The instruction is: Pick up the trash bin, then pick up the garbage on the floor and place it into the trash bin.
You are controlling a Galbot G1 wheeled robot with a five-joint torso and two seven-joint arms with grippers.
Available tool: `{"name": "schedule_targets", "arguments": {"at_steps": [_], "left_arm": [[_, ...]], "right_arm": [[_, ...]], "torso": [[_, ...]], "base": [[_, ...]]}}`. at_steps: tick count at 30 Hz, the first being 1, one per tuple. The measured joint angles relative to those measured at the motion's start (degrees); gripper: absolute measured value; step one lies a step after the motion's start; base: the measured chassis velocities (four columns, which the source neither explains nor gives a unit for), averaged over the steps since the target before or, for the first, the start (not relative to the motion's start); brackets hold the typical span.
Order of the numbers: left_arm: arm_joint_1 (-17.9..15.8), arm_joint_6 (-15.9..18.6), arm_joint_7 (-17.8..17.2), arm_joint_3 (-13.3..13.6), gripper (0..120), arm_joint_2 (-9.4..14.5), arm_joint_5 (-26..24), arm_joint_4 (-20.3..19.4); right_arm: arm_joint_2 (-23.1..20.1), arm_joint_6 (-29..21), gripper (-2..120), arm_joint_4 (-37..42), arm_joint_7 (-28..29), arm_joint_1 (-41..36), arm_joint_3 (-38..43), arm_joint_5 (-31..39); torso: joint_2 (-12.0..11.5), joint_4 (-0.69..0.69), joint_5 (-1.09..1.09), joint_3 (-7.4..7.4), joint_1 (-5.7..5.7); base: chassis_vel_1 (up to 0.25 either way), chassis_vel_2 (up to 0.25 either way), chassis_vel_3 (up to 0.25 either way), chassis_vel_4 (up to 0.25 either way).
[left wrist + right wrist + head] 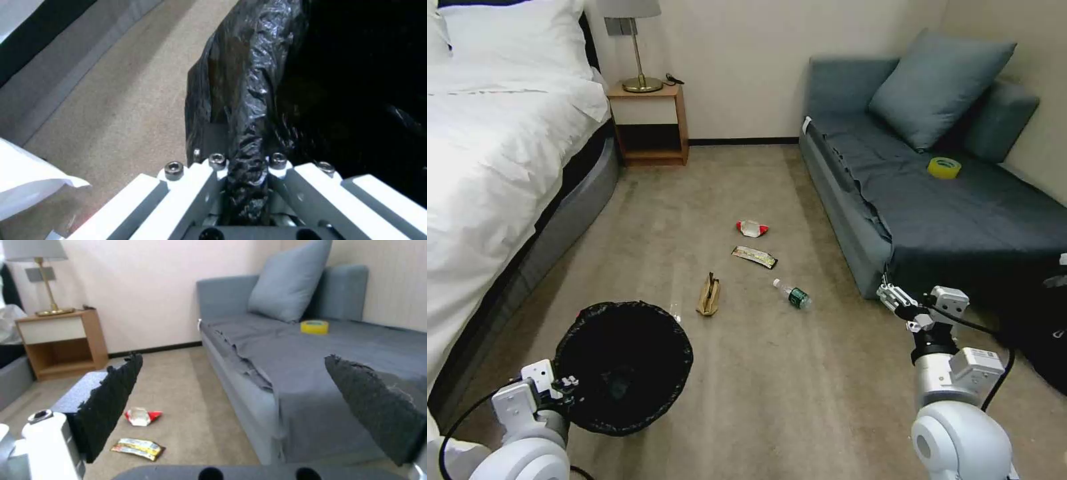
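At the far left a bed [487,153] with white sheets runs along the carpet [760,373], with a wooden nightstand [650,127] and a lamp [637,47] at its head. At about 7 o'clock in the head view, the left gripper [564,387] is clamped on the left rim of the trash bin [624,363]; the left wrist view shows its fingers [195,186] closed tight on a bunched fold of the black bag [245,110] at the rim.

The garbage lies on the floor past the bin, toward 12 o'clock: a brown paper bag [709,295] just beyond the rim, then a dark-and-gold wrapper [754,257], a red-and-white packet [752,229] farthest off, and a clear bottle [792,294] with a green label at about 3 o'clock from the paper bag.

At 4 o'clock the right gripper [894,297] hangs beside the grey sofa [960,213], its pads [106,403] spread wide, holding nothing. A yellow tape roll [944,167] sits on the sofa seat by a cushion [937,83].
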Motion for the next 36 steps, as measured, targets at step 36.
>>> {"name": "schedule_targets", "arguments": {"at_steps": [36], "left_arm": [[-3.33, -2.3, 2.61, -6.17, 1, -0.15, -0.14, 3.56]], "right_arm": [[0.29, 3.4, 100, -2.34, -3.52, 0.04, -0.49, -2.24]], "torso": [[0.0, -0.01, 0.01, 0.0, 0.0]], "base": [[-0.08, 0.085, 0.083, -0.082]]}}
